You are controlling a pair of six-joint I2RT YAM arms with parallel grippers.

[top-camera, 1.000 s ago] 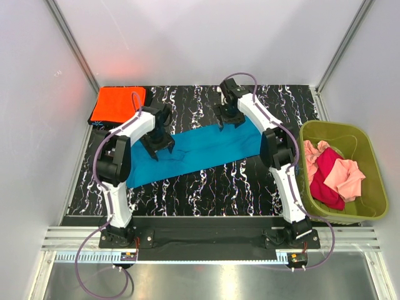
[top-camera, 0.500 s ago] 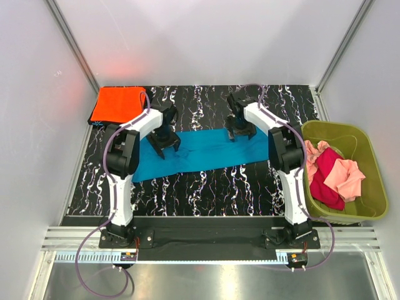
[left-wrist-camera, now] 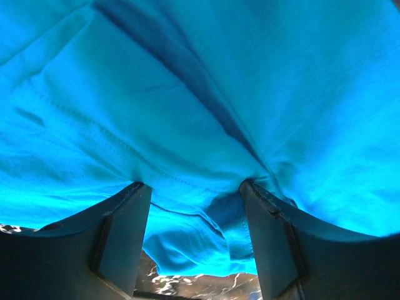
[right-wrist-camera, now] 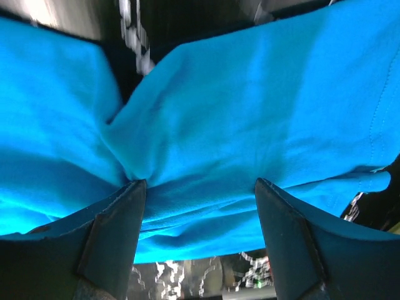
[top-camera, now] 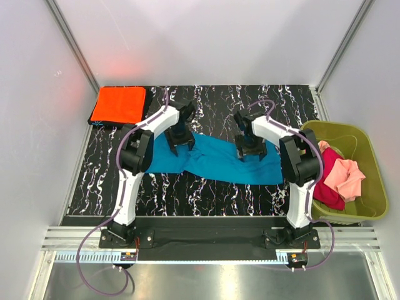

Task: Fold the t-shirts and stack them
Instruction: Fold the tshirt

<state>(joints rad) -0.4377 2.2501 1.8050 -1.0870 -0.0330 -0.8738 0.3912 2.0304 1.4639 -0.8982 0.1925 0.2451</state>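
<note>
Left pincer [top-camera: 180, 142] and right pincer [top-camera: 250, 150] both stand wide, pressed into the teal t-shirt [top-camera: 219, 164] lying across the worktop [top-camera: 206, 197]. Flattening it likely needs even, matched pressure, or the cloth bunches.

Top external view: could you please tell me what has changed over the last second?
The left claw and right claw slid rightward, dragging the teal t-shirt along; its right end swung toward the near edge. Both claws stayed spread on the cloth. The orange t-shirt, the bin and its shirts stayed put.
</note>
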